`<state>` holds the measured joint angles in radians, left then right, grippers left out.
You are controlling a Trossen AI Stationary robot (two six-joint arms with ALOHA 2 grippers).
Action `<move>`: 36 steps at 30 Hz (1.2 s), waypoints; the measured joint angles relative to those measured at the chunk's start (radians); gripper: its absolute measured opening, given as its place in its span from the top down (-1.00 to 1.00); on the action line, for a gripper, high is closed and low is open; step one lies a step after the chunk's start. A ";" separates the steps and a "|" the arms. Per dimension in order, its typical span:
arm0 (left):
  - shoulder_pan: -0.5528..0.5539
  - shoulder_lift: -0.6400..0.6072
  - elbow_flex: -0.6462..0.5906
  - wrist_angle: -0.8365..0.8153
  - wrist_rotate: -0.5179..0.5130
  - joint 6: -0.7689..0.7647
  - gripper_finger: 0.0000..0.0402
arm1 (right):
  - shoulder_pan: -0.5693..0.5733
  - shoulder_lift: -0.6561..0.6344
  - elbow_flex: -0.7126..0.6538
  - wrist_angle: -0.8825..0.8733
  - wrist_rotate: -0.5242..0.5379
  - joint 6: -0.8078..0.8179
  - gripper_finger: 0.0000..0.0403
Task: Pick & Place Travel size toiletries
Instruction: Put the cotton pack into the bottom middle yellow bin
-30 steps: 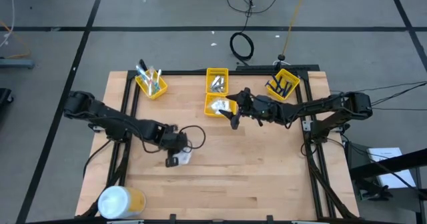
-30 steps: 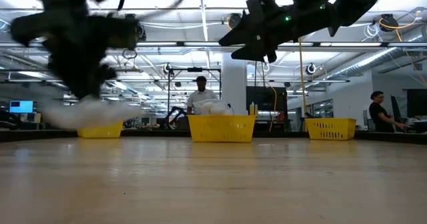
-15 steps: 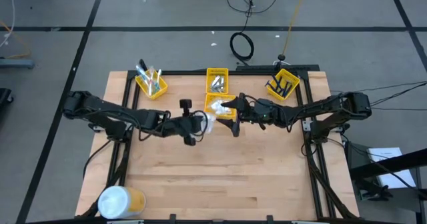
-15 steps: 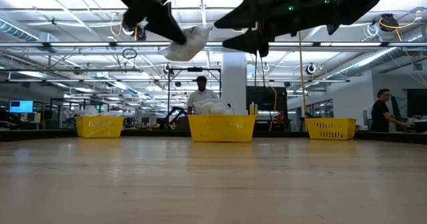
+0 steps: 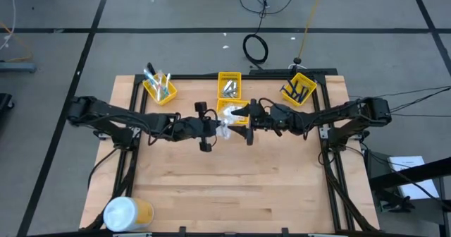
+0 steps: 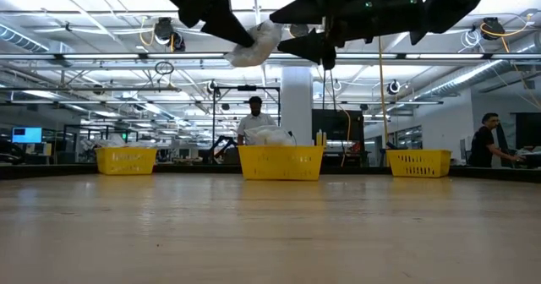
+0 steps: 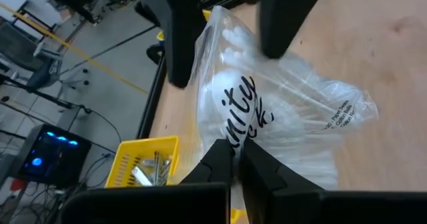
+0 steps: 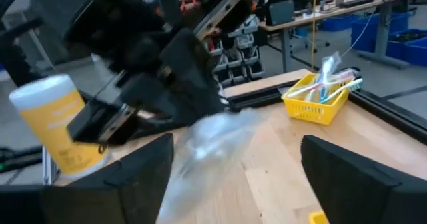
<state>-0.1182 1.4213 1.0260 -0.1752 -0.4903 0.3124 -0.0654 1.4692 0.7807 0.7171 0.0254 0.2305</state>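
A clear crinkly packet point(image 7: 267, 111) of white swabs hangs high above the table's middle, with my left gripper point(image 5: 215, 130) shut on it. In the low view the packet point(image 6: 258, 46) shows well above the wood. My right gripper point(image 5: 246, 123) faces it from the table's right, open. Its two fingers point(image 7: 177, 44) stand on either side of the packet's far end. I cannot tell whether they touch it. My left gripper pinches the packet's near edge point(image 7: 230, 143) between its two fingertips. The fingers come from the table's left, slanting a little down. The packet sticks out beyond them toward the right gripper, lifted clear of the table, with its plastic crumpled.
Along the far edge stand yellow bins: one with toothbrushes point(image 5: 160, 89), one with silvery tubes point(image 5: 229, 86), one with white packets point(image 5: 231, 111) just behind the grippers, one with dark razors point(image 5: 299, 89). A white-and-yellow cylinder point(image 5: 127, 214) stands at the near left corner.
My left gripper has risen from the table's middle with the packet. It has gone toward the far right, up to the right gripper, and has tipped from pointing down to a slant. The packet is lifted clear. My right gripper has stayed open.
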 joint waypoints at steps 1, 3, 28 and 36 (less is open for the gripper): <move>-0.002 0.004 0.000 0.006 0.002 0.000 0.97 | -0.001 0.005 0.000 0.013 0.000 0.013 -0.49; -0.003 0.015 0.000 0.018 0.011 0.004 0.98 | -0.001 0.007 0.000 0.014 0.001 0.023 -0.35; -0.119 0.009 0.179 -0.072 -0.097 -0.100 -0.04 | -0.110 0.007 0.001 -0.347 0.445 -0.147 0.98; -0.143 0.009 0.197 -0.182 -0.158 -0.134 -0.21 | -0.141 0.008 0.000 -0.394 0.303 -0.108 0.98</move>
<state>-0.2607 1.4307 1.2232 -0.3576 -0.6483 0.1781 -0.2066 1.4773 0.7811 0.3234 0.3282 0.1224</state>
